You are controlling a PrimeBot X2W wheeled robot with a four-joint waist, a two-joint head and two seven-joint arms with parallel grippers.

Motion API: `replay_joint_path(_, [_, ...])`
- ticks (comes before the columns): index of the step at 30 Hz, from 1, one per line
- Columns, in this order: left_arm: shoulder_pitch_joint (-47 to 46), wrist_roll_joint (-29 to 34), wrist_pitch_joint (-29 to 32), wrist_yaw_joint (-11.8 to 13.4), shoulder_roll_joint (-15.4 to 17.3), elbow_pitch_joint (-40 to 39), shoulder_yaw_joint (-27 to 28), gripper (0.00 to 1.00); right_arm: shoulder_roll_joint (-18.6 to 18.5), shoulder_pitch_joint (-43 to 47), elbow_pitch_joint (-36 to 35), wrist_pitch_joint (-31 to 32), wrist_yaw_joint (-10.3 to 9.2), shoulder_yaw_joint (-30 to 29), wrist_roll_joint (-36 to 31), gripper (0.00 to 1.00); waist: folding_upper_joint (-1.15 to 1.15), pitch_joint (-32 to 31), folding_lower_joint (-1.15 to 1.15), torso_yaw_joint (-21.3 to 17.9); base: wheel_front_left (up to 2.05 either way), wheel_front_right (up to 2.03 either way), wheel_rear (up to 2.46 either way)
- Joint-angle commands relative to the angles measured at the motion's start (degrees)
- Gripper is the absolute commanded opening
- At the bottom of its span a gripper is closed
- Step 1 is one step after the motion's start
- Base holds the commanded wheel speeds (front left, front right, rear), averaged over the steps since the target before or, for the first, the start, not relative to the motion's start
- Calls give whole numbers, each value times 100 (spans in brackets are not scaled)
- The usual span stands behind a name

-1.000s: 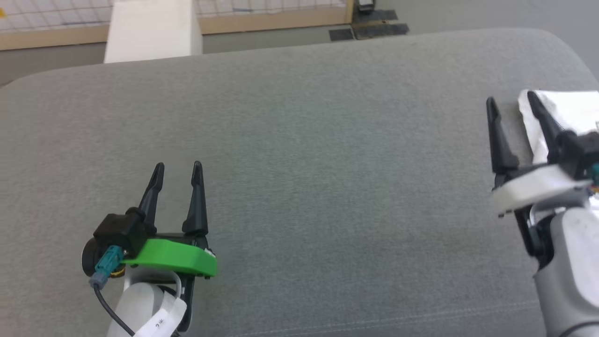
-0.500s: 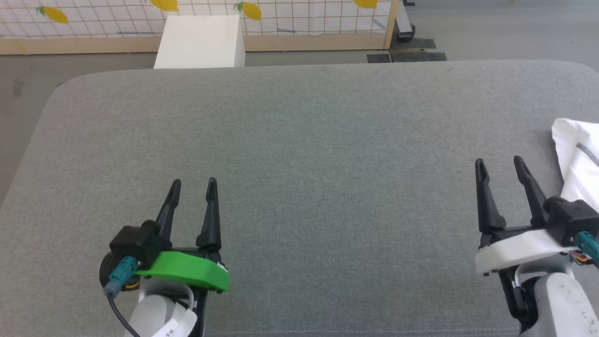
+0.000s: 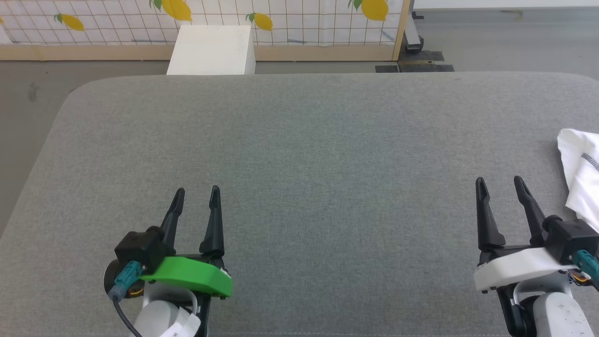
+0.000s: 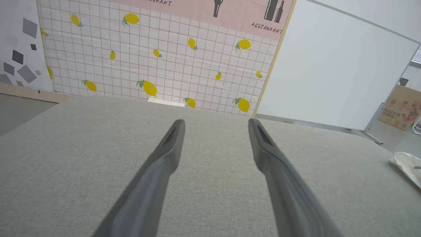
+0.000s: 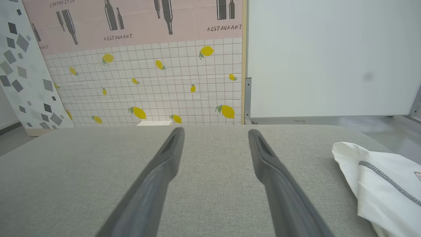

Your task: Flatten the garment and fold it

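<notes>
The garment [image 3: 581, 173] is a white cloth with dark zigzag stitching, lying bunched at the right edge of the grey padded surface [image 3: 318, 154]; most of it runs out of the head view. In the right wrist view the garment [image 5: 381, 184] lies just right of my fingers, and in the left wrist view the garment [image 4: 409, 166] shows at the far right. My right gripper [image 3: 499, 185] stands open near the front right, a short way left of the cloth, holding nothing. At the front left my left gripper [image 3: 196, 193] is open and empty over bare surface.
A white rigid box [image 3: 211, 44] stands on the floor behind the surface's far edge. Beyond it runs a lemon-patterned grid wall [image 3: 281, 18] with a wooden base. A white panel [image 5: 329, 59] stands at the back right. The surface's rounded left edge [image 3: 42, 154] drops to the floor.
The head camera has tilted and turned, so the whole picture shifted down and right. The right gripper now stands clear to the left of the garment instead of overlapping it. Both grippers stay open.
</notes>
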Motion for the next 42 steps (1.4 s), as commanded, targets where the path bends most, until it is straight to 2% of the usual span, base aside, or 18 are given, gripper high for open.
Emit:
replay_joint_path(1, [86,-24,-26,40,-20,26,6,100,16,71,-42,12,-10,-11,7,100,0,-6,0,-5,0,0,0])
replay_joint_path(3, [92,-13,-26,43,-20,41,8,100,18,82,-37,15,-10,1,32,100,0,-12,0,-14,0,0,0])
replay_joint_path(4, [0,4,6,-2,0,28,0,0,0,2,0,10,1,1,15,0,0,-13,0,-11,0,0,0])
replay_joint_path(42, [138,346,303,78,-4,-160,97,0,3,118,-165,249,-1,114,-111,0,0,-55,0,15,0,0,0])
